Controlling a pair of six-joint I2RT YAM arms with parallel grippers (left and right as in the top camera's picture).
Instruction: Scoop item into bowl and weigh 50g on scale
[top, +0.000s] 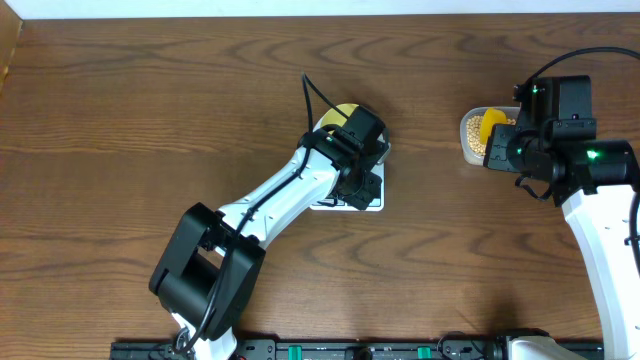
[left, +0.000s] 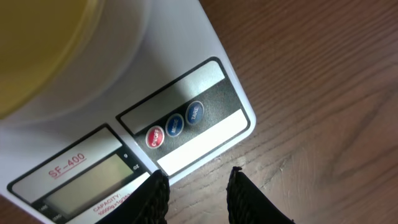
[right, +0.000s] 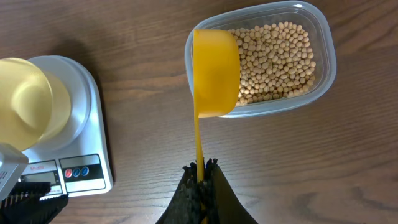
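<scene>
The pale-yellow bowl (top: 344, 112) stands on the white scale (top: 372, 205); its round rim (left: 37, 56) fills the top left of the left wrist view, above the display and coloured buttons (left: 175, 126). My left gripper (left: 198, 175) hovers at the scale's front edge, open, with only table wood between its fingers. My right gripper (right: 202, 165) is shut on the thin handle of a yellow scoop (right: 216, 71). The scoop's cup is over the left end of a clear tub (right: 323, 74) of tan beans (right: 277, 59). The scoop's inside is turned away from view.
The tub (top: 468, 140) sits to the right of the scale (right: 93, 143), with bare wooden table between them. The left arm (top: 270, 205) reaches diagonally from the front left. The right arm (top: 600, 220) comes in along the right edge.
</scene>
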